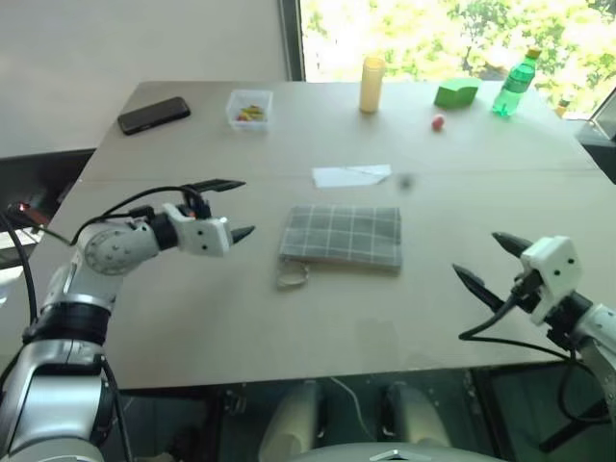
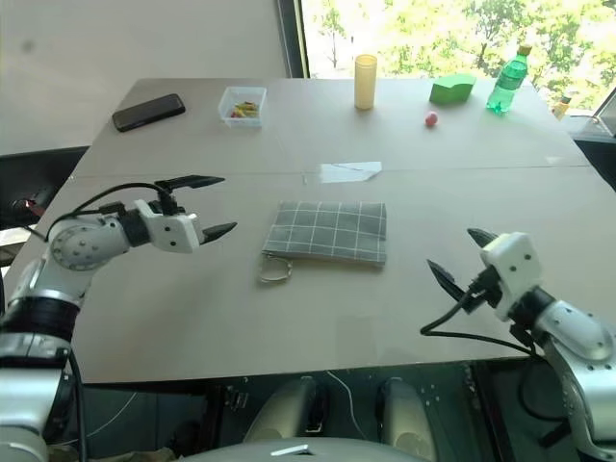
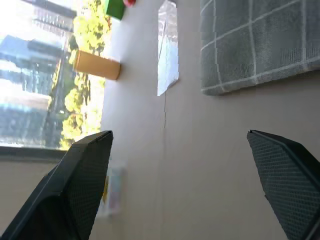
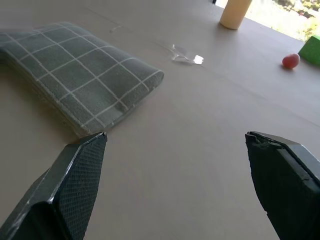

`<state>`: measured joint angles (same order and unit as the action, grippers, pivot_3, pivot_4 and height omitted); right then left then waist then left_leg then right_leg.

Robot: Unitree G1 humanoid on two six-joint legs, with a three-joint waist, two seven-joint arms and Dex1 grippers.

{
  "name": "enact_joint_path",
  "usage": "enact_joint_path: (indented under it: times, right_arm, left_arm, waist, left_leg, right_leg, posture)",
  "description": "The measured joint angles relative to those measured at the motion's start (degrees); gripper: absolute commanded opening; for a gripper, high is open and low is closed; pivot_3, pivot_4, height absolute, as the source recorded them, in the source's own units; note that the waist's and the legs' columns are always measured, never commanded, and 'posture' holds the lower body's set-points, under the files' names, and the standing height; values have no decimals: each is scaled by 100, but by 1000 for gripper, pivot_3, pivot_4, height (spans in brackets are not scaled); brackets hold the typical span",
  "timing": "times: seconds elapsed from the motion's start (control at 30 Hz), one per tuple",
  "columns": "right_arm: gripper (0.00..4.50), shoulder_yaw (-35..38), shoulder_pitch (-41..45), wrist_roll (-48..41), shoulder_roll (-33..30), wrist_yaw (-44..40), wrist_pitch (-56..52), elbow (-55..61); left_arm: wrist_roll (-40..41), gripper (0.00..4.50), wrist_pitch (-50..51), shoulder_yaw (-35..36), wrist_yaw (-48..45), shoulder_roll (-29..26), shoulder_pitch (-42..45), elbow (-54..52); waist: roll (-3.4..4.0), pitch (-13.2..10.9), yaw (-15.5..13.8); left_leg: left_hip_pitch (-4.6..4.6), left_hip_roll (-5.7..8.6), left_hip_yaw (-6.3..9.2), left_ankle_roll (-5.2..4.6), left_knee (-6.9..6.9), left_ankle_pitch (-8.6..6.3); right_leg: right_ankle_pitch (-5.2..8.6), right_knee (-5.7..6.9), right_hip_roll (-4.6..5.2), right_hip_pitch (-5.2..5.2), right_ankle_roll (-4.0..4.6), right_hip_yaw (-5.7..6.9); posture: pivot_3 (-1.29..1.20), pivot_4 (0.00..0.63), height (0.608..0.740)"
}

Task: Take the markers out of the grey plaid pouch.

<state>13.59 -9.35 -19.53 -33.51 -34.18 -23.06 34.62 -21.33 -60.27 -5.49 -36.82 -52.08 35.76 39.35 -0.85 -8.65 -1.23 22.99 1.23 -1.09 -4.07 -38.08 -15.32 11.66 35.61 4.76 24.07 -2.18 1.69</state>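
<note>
The grey plaid pouch (image 1: 344, 236) lies flat in the middle of the table, its zipper loop pull (image 1: 292, 275) at its near left corner. The pouch (image 4: 75, 75) looks zipped, and the markers are hidden from view. My left gripper (image 1: 234, 209) hovers open just left of the pouch, pointing toward it, with nothing between its fingers. My right gripper (image 1: 493, 260) is open and empty near the table's front right edge, well to the right of the pouch. The pouch (image 3: 260, 42) also fills a corner of the left wrist view.
A white paper scrap (image 1: 350, 175) lies just behind the pouch. Along the far edge stand a black phone (image 1: 154, 115), a small clear box (image 1: 249, 109), a yellow cup (image 1: 372, 85), a green block (image 1: 455, 93), a small red ball (image 1: 438, 122) and a green bottle (image 1: 515, 85).
</note>
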Motion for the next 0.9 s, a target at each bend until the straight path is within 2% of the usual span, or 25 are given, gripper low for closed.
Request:
enact_joint_path:
  times: [0.13, 0.27, 0.33, 0.43, 0.6, 0.9]
  right_arm:
    - [4500, -168, 119, 140, 83, 109, 64, -153]
    - [4500, -201, 128, 193, 103, 164, 98, -159]
    - [4500, -201, 113, 242, 134, 217, 107, -158]
    - [4500, -196, 73, 259, 151, 255, 108, -150]
    - [4500, -188, -15, 262, 203, 344, 107, -58]
    - [4500, -189, -14, 277, 239, 489, 97, 22]
  left_arm:
    - [-1432, 4452, -1111, -800, 1319, -15, 693, 1114]
    - [-2608, 4452, -1452, -1439, 2677, -3, 1044, 1437]
    - [-3370, 4452, -1512, -1897, 3788, -2, 1325, 1538]
    - [-4258, 4452, -1495, -2463, 4994, -1, 1733, 1592]
    - [-5816, 4452, -1110, -3801, 7355, 240, 2474, 1801]
    - [-7211, 4452, -136, -5593, 10443, 948, 3146, 2459]
  waist:
    - [0, 0, 13]
    - [-2, 0, 15]
    - [-3, 0, 4]
    - [-10, -2, -14]
    - [-14, -3, -25]
    - [-21, 0, -43]
  left_leg:
    - [12, 11, -8, -31, -2, -1]
    - [37, 16, -6, -16, -20, 10]
    - [40, 20, -3, -19, -25, 9]
    - [41, 22, -2, -39, -34, -1]
    - [34, 24, -5, -40, -39, -1]
    - [34, 27, -4, -23, -42, 9]
  right_leg:
    - [-11, -1, 0, 9, -21, 3]
    - [-11, 2, -12, 20, -26, 34]
    - [-15, 3, -33, 18, -35, 41]
    - [-18, 9, -38, 15, -44, 42]
    - [-20, 18, -41, 9, -52, 39]
    - [-16, 22, -41, 8, -58, 39]
  posture:
    - [0, 150, 740]
    - [0, 150, 740]
    - [0, 150, 740]
    - [0, 150, 740]
    - [0, 150, 740]
    - [0, 150, 740]
